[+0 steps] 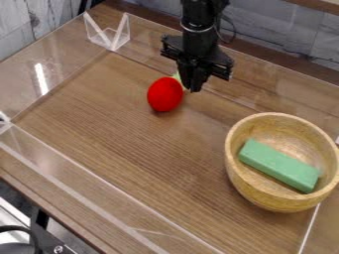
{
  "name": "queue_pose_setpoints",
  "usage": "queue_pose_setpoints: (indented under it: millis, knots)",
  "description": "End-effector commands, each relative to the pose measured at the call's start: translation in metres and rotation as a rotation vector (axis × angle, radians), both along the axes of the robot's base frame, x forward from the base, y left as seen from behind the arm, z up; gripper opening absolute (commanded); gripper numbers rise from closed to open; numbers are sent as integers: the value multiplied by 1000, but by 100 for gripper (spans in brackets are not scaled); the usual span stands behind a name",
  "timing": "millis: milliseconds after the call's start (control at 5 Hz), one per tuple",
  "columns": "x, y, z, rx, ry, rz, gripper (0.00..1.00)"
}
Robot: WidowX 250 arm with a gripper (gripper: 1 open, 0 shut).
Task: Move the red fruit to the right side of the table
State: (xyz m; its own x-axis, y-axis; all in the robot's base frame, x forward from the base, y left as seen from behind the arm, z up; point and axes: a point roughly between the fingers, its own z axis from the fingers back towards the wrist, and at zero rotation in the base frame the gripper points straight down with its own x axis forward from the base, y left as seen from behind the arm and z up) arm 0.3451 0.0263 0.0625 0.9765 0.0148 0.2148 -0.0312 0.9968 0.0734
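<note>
A brown wood-grain tabletop [119, 169] is seen, fenced by low clear acrylic walls [106, 35], with a grey brick-patterned backdrop behind. The red fruit [165, 94] is found resting on the wood near the middle of the far half, its pale stem tip turned toward the black gripper [193, 85]. The gripper is pointed steeply down just beside the fruit's right shoulder, at the stem end; whether contact is made cannot be told. The jaws are drawn nearly together, and nothing is seen lifted between them. Over on the right, near the front, a round light wooden bowl [255, 189] is stood, and a green rectangular block [279, 165] is laid inside it, well apart from the fruit.
</note>
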Motion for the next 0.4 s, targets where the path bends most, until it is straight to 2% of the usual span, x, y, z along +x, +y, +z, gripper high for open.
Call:
queue_pose_setpoints:
  millis: [0,200]
  knots:
    - [-2,6,19,14,-46,68,0]
    - [10,-6,28,7,-60,77,0]
